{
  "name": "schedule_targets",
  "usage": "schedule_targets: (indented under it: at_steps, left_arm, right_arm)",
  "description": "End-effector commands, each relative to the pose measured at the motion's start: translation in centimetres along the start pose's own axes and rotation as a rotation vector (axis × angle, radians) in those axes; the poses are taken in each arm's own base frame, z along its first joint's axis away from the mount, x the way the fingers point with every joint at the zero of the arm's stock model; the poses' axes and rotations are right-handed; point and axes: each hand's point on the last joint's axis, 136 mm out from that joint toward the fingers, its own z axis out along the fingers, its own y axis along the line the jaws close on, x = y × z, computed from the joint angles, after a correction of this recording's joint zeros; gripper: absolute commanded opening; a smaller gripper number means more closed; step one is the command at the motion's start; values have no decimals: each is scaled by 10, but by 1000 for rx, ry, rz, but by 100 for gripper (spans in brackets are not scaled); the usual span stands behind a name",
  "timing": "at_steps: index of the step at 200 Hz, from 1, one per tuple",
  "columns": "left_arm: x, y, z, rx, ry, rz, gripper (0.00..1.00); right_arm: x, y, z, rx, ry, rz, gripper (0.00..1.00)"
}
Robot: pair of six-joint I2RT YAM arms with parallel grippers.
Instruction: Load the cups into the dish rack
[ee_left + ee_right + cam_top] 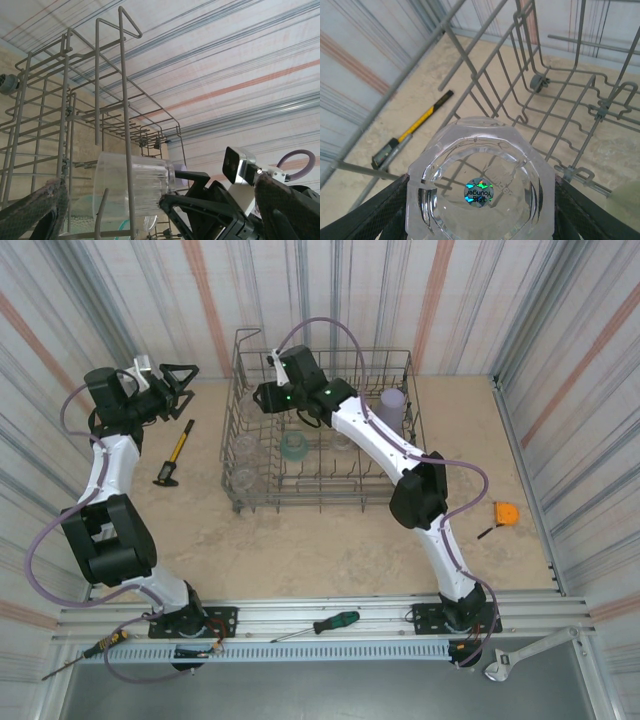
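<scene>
The grey wire dish rack [400, 472] stands at the table's middle back. My right gripper [258, 398] reaches into its far left corner, shut on a clear cup [479, 170] whose base with a shiny sticker faces the wrist camera; the black fingers [382, 212] press on both sides. From the left wrist the same clear cup [132, 185] lies sideways behind the rack wires, held by the right gripper [172, 192]. My left gripper [185, 375] hangs open outside the rack's left side, holding nothing. A teal cup [294, 447], a lavender cup [392, 400] and clear cups [243, 478] stand in the rack.
A yellow-and-black tool [174, 455] lies on the table left of the rack. An orange tape measure [508, 513] sits at the right. A green screwdriver [322, 625] and a wrench [520, 655] lie on the near rail. Corrugated walls close in three sides.
</scene>
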Motion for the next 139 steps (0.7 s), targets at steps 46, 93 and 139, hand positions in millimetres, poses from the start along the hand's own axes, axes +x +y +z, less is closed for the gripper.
schedule_targets:
  at_steps: [46,93,139]
  left_arm:
    - [-3,-12,-6,38,-14,12,99]
    - [-4,-15,-7,58,-19,10,99]
    - [-4,-13,-7,59,-19,3,99]
  right_arm:
    - [21,-5,18,79,37,-36,5]
    - [29,-8,29,83,54,-23,6]
    - [26,0,38,69,38,-17,7]
